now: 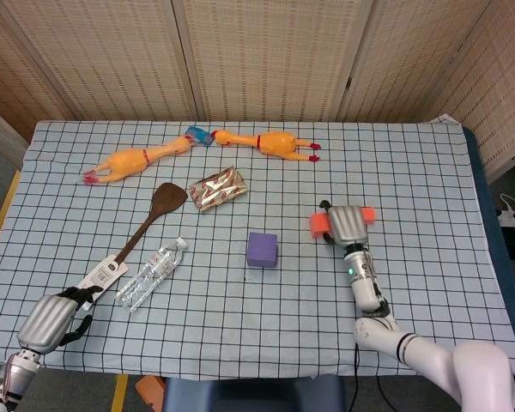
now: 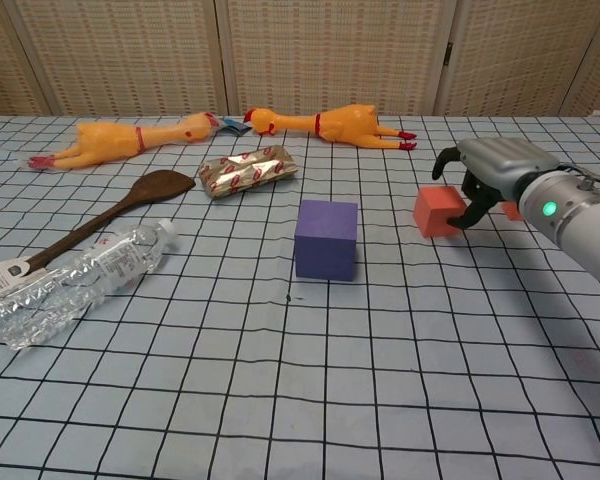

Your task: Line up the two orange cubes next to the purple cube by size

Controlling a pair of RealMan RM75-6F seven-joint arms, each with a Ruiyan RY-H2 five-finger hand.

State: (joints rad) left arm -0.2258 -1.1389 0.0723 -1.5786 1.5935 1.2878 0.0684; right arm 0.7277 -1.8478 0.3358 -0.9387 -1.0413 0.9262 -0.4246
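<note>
The larger orange cube (image 2: 439, 210) sits on the checked tabletop (image 2: 310, 380) to the right of the purple cube (image 2: 326, 239), apart from it with open cloth between them. The right hand (image 2: 483, 168) is over it from the right side: in the chest view dark fingers (image 2: 472, 212) curl down against the cube's right face and another finger arcs over its top, but the hand is not closed around the cube. In the head view the same right hand (image 1: 344, 225) covers only a little of the cube, and most of it shows at the hand's left.

The smaller orange cube (image 1: 367, 214) lies just behind the right hand, on its far right side, partly hidden by it in both views.

The purple cube stands near the middle of the tabletop, upright and square to the grid.

Further out, to the left of the purple cube, a foil-wrapped packet (image 1: 217, 188) lies tilted, with a dark wooden spatula (image 1: 143, 225) beside it, its handle running down to the left and carrying a white tag. A clear plastic water bottle (image 1: 151, 275) lies on its side just right of that handle. Along the far edge of the tabletop lie two rubber chickens, one on the left (image 1: 139, 160) and one on the right (image 1: 268, 142), their heads meeting near a small blue item.

The left hand (image 1: 45, 322) hovers at the near left corner of the tabletop, fingers curled in on nothing, close to the tagged end of the spatula.
</note>
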